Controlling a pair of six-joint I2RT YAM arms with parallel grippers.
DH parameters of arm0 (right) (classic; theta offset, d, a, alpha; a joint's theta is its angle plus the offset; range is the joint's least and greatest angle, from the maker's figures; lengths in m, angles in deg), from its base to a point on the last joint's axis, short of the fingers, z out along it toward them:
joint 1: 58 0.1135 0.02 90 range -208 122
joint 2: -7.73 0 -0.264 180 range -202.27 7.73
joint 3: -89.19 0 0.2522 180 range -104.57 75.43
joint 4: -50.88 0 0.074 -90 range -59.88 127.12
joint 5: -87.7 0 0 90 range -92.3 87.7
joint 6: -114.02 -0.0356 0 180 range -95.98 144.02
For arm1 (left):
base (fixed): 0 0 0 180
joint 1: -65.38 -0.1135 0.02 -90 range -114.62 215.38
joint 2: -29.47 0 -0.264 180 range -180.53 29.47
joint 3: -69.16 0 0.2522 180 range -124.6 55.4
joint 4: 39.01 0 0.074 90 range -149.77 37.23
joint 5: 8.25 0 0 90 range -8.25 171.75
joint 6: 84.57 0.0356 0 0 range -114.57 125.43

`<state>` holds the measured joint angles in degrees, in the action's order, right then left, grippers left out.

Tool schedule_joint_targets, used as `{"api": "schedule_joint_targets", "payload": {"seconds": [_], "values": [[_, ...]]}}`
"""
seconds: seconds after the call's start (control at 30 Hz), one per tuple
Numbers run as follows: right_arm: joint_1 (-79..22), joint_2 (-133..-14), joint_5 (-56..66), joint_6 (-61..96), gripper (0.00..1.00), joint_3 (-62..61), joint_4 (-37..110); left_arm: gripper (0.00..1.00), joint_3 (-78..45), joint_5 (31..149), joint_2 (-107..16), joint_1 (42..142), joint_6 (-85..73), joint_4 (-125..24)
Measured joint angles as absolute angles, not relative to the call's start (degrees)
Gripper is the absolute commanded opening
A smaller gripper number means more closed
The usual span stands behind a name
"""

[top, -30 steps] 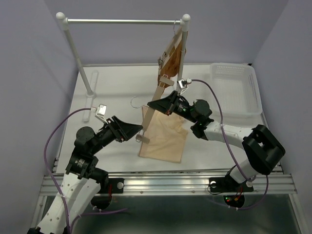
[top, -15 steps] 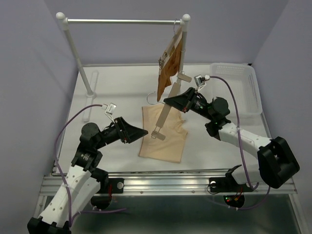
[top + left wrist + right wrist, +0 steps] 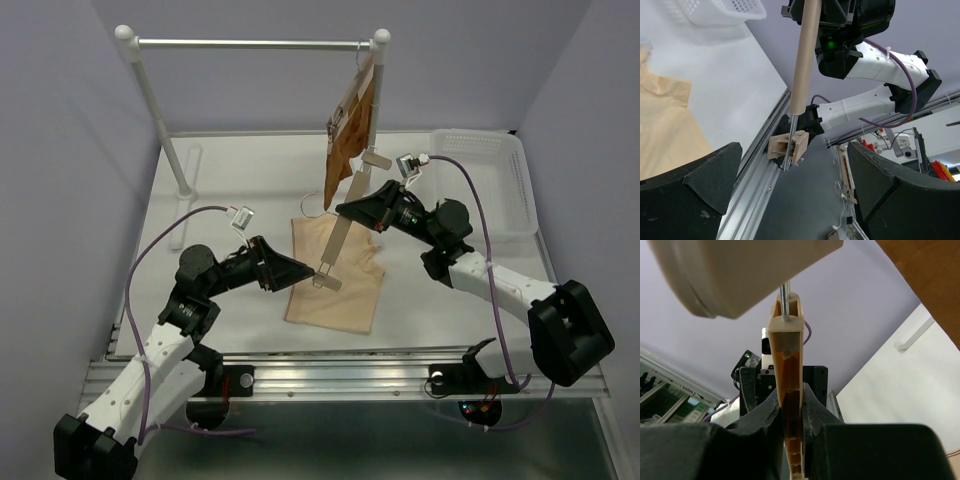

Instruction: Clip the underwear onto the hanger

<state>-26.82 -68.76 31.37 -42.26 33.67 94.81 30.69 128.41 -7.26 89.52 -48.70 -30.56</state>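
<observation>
On white table [image 3: 230, 180], underwear [image 3: 345, 295] below hanger [image 3: 337, 237] in closed right gripper [image 3: 346, 208]; left gripper [image 3: 303, 272] wide open.

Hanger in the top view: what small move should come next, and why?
Probably ease the open left tool forward around the lower clip. The right tool grips the hanger tilted above the underwear, which lies flat and unclipped. The clip hangs just ahead of the left tool, untouched.
</observation>
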Motion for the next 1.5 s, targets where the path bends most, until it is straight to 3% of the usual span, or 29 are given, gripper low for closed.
{"api": "schedule_joint_targets", "payload": {"seconds": [1.5], "values": [[-26.82, -86.38, 37.49, -53.67, 0.01, 27.09, 109.84, 0.99, 30.71, 126.24, -10.37, 94.31, -50.41, -27.67]]}}
